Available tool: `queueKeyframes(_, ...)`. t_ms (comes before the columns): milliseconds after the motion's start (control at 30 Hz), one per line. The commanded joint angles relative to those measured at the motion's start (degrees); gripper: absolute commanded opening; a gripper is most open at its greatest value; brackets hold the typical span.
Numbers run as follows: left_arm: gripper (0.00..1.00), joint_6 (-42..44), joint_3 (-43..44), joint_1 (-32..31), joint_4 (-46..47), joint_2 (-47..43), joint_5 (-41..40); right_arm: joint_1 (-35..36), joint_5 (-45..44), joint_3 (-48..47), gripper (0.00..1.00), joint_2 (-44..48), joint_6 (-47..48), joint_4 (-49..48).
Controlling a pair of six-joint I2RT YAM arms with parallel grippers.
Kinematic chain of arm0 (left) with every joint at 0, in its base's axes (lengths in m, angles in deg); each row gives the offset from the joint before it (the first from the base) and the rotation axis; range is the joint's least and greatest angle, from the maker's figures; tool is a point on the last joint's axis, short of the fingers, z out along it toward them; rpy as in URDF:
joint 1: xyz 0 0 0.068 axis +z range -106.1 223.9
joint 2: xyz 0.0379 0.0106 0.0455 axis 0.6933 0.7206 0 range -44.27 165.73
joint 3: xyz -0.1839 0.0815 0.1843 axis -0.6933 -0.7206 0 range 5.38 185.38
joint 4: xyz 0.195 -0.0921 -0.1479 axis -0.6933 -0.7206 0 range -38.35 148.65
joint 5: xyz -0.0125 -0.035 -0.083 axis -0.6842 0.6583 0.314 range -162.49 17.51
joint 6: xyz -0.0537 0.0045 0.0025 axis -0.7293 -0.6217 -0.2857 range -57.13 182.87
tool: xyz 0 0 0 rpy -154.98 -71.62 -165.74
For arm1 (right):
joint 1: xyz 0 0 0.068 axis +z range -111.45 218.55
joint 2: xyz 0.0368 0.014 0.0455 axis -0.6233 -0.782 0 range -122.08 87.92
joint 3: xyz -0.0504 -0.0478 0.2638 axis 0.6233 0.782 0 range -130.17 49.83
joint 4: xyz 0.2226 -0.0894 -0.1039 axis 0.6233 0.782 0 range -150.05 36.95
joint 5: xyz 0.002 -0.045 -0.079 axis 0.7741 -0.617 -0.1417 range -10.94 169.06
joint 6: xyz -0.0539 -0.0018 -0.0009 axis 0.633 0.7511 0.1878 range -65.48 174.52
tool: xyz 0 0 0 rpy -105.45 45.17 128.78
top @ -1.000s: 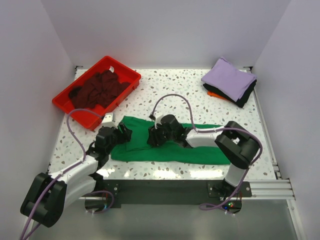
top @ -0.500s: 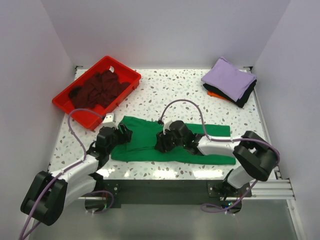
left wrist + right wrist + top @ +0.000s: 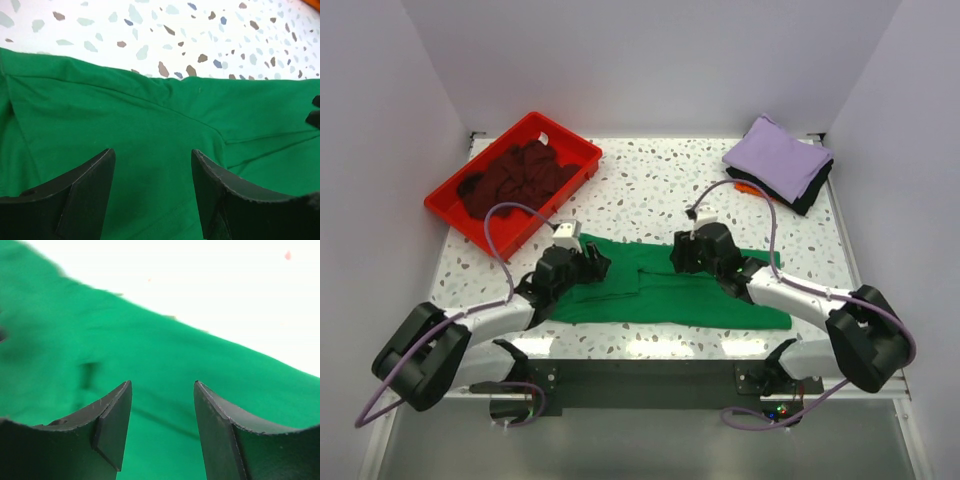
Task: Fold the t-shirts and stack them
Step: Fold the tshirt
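Observation:
A bright green t-shirt (image 3: 665, 292) lies spread in a long strip across the near part of the table. My left gripper (image 3: 592, 262) is open and empty, low over the shirt's left part; its view shows green cloth (image 3: 150, 125) between its fingers (image 3: 90, 190). My right gripper (image 3: 682, 258) is open and empty over the shirt's far edge near the middle, with green cloth (image 3: 160, 370) under it. A dark maroon t-shirt (image 3: 515, 178) lies crumpled in the red tray (image 3: 570, 145). Folded lavender (image 3: 778, 155), black (image 3: 813, 190) and orange (image 3: 750, 188) t-shirts are stacked at the far right.
The red tray stands at the far left. White walls close in the table on three sides. Each arm's cable loops above the shirt.
My right gripper has moved right and toward the far edge of the green shirt. My left gripper has moved right onto the shirt. The shirt's left part has not shifted.

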Motion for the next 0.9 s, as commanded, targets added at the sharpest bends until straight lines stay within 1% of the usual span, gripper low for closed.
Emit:
queueKeyframes(0, 0.67, -2.11, 2.07, -0.34, 6.78, 4.8, 1.8, -5.84, -0.61, 3.36, 0.56, 0.69, -1.39, -2.73)
queueKeyframes(100, 0.67, -2.12, 2.95, -0.42, 8.37, 9.11, 1.72, -7.79, -0.6, 4.34, 0.56, -1.24, -1.31, -4.15)
queueKeyframes(467, 0.67, -1.59, 6.91, -0.33, 10.65, 21.17, -0.04, -8.84, -3.94, 7.41, 0.56, -6.69, -3.77, -4.86)
queueKeyframes(567, 0.67, -1.32, 9.01, -0.42, 10.83, 25.29, -0.04, -8.84, -4.03, 7.77, 0.56, -6.78, -5.44, -3.1)
queueKeyframes(700, 0.67, -0.54, 12.35, -0.34, 9.69, 28.9, -0.74, -8.84, -4.82, 7.68, 0.56, -5.21, -8.69, 2.78)
queueKeyframes(867, 0.67, 1.22, 19.38, -0.25, 7.06, 34.52, -1.71, -8.84, -4.29, 7.24, 0.56, -1.78, -11.32, 8.06)
